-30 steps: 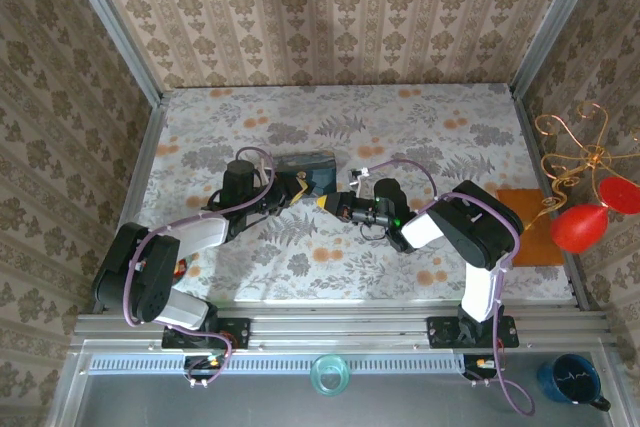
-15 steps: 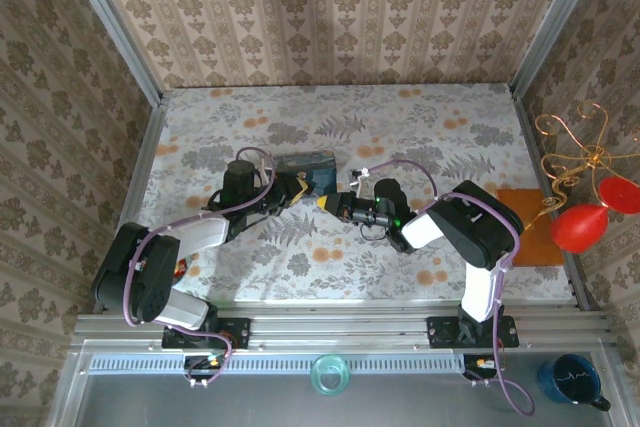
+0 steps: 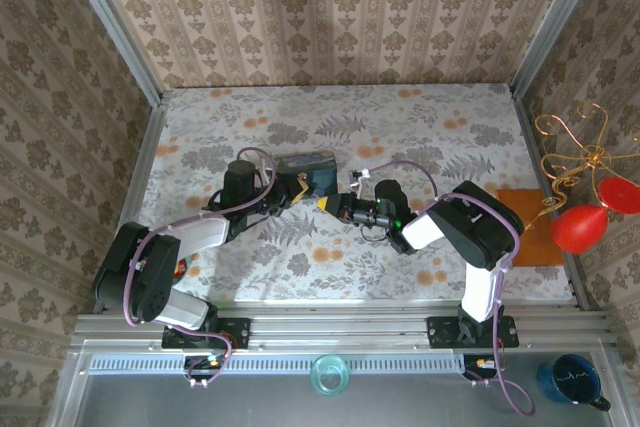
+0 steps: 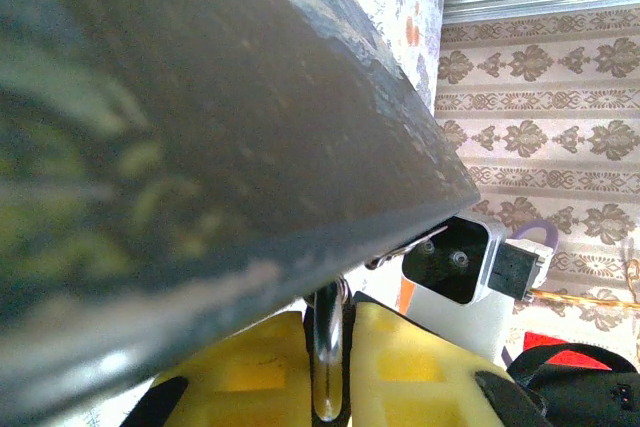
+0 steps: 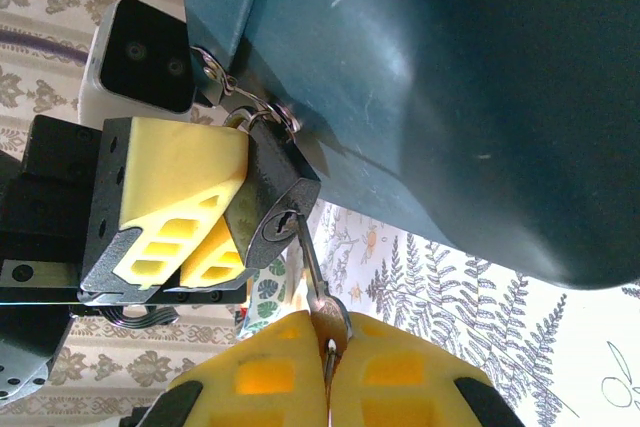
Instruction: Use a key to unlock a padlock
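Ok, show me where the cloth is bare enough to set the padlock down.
Bare: the far strip of cloth between the blue box and the back wall, and the near strip along the front rail. Crowded: the centre, where the left pincer and right pincer meet at the padlock.
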{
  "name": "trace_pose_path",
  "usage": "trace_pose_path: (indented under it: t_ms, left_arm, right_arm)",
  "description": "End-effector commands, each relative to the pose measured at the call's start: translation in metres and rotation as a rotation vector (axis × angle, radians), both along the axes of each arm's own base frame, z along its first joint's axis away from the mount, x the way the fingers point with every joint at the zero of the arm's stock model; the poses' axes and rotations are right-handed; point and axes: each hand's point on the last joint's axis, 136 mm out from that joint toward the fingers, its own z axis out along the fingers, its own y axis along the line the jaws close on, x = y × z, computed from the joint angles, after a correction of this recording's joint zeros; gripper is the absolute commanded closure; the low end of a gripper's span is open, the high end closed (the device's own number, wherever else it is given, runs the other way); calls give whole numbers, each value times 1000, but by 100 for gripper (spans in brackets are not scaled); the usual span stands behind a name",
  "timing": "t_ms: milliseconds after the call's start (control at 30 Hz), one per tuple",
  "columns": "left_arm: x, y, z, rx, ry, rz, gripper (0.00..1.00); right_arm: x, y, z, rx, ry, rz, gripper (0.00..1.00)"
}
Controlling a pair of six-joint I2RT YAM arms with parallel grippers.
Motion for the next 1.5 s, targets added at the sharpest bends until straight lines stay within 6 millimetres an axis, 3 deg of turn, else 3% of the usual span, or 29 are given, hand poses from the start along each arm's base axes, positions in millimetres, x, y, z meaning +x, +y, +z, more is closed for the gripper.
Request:
trace_pose_path:
  t_ms: [0,1267,1300,1467]
  left_arm:
    - [0,-8,14,-26,-40,-41,91]
    - [-2,-8,11,-22,-37,-49,90]
    - [-9,-16,11,-23,-37,-78,90]
    - [-12,-19,10,-23,-36,-88,90]
  right_arm:
    - [-4,1,11,13,-52,7,100]
    - [-1,2,13,2,-71,0,100]
    - [-1,2,14,3,-72,-1,100]
    - [0,2,15,6,-75,-3,100]
